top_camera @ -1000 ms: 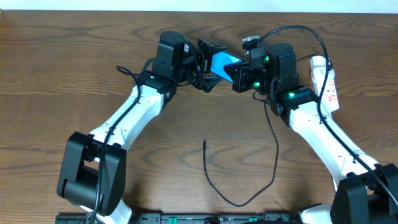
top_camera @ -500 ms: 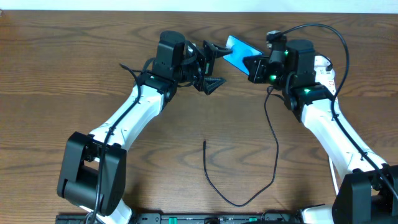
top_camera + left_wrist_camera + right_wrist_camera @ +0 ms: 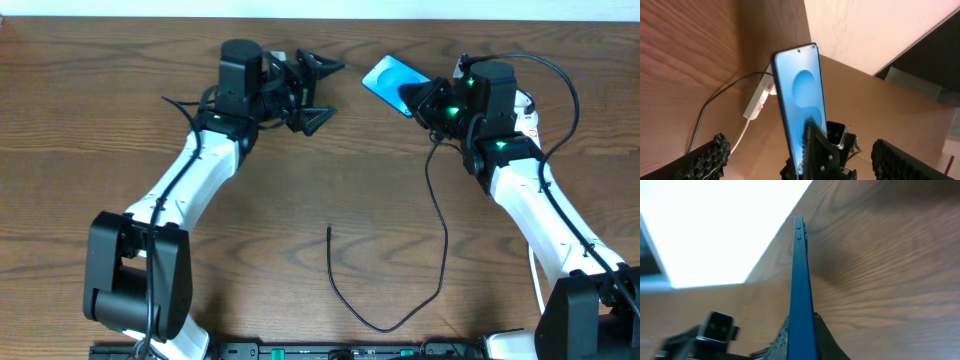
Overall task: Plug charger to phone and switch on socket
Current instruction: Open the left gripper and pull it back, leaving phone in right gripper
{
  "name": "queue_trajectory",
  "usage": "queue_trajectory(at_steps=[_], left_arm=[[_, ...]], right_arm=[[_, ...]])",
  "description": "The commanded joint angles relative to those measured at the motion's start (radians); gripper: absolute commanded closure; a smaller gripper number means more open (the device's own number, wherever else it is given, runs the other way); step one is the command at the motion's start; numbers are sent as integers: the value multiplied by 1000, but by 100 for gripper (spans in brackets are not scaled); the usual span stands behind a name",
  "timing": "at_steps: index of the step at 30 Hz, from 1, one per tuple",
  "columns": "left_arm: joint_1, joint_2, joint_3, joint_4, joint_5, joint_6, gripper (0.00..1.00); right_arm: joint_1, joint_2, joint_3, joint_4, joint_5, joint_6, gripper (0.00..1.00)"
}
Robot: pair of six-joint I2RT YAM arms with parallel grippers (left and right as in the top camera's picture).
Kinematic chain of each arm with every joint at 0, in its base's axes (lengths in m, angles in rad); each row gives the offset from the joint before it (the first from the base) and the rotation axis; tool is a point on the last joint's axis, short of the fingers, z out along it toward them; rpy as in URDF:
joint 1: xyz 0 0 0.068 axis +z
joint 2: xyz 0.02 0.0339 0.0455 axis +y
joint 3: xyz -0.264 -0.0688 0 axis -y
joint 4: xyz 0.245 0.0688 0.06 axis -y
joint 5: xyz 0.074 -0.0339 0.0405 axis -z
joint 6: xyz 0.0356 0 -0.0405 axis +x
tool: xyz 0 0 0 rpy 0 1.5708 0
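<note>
The right gripper (image 3: 418, 97) is clenched on 1 end of the phone (image 3: 388, 77). The rest of the handset juts out ahead of its jaws, off the table (image 3: 100, 130) and tilted. In the right wrist view only the phone's thin edge shows, rising straight from between the fingers. The front camera hole is at the far end, so the charging port is probably the end inside the grip. If so, this hold suits carrying or re-laying the phone rather than plugging it.

The left gripper (image 3: 322, 92) is spread wide with nothing between its jaws. It faces the phone from a short way off, and in its wrist view the screen stands in the gap between its 2 fingers (image 3: 705, 160). It seems placed to take the phone or steady it.

The charger (image 3: 443, 250) lies slack on the table well behind both sets of jaws, toward the robot's base. Its free tip (image 3: 329, 230) is touched by nothing. The socket (image 3: 759, 104) lies flat behind the right jaws, largely hidden under that wrist from overhead.

Both arms reach to the far side of the table. The left forearm runs diagonally, its wrist turned sideways toward the right arm. The right wrist turns inward to meet it.
</note>
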Motion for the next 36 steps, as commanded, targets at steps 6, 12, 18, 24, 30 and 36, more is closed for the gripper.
queue_trajectory(at_steps=[6,12,18,24,30,36], left_arm=[[8,-30,29,5,-24,22,9],[8,-30,29,5,-68,6,9],[8,-30,29,6,-107,-16,9],[8,-30,29,6,-151,-43,9],[8,-30,29,9,-196,-45,9],[16,-30,29,10,-207,-100,9]], right_arm=[[36,1,20,78,-93,306,99],[78,1,20,93,-111,409,99],[127,1,20,148,-109,490,99],[164,1,20,181,-97,526,99],[198,1,20,178,-97,597,99],[228,1,20,178,-86,699,98]])
